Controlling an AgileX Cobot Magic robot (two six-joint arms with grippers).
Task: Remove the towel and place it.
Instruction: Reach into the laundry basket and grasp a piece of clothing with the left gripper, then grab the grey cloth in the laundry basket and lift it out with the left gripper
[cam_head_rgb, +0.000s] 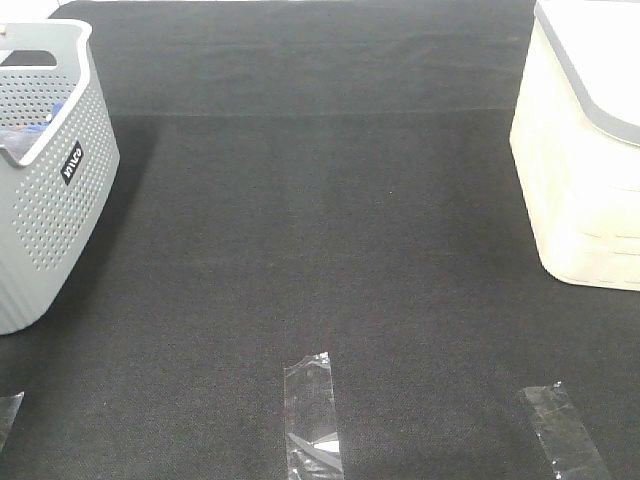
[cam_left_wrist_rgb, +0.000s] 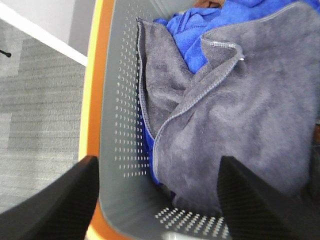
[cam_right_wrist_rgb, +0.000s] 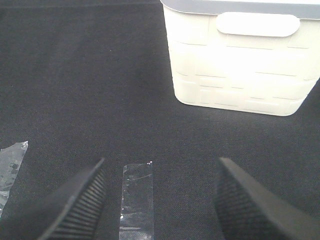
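Step in hand: the reach into the grey basket (cam_left_wrist_rgb: 122, 125) for the pick; the towel has not been grasped or lifted. The towel (cam_left_wrist_rgb: 240, 115) lies crumpled inside the basket, its hemmed edge folded over, on top of a bright blue cloth (cam_left_wrist_rgb: 200, 35) and up against the perforated wall.

The left gripper (cam_left_wrist_rgb: 157, 165) hangs over the basket with its jaws spread wide and nothing between them. One finger shows over the basket's wall side, the other over the towel. Whether either pad touches the fabric cannot be told from this view.

The right gripper (cam_right_wrist_rgb: 161, 164) is also wide open and empty. It sits above the black table cover (cam_right_wrist_rgb: 75, 75), with a clear tape strip (cam_right_wrist_rgb: 136, 200) showing between its fingers and the white bin (cam_right_wrist_rgb: 240, 65) ahead of it, apart from it.

Neither arm shows in the high view.

The next move likely calls for going down onto a raised fold or the hem and pinching grey fabric only, not the blue cloth beneath. Then comes a lift high enough for the towel to clear the rim. The wall-side finger may need to come inside the basket first.
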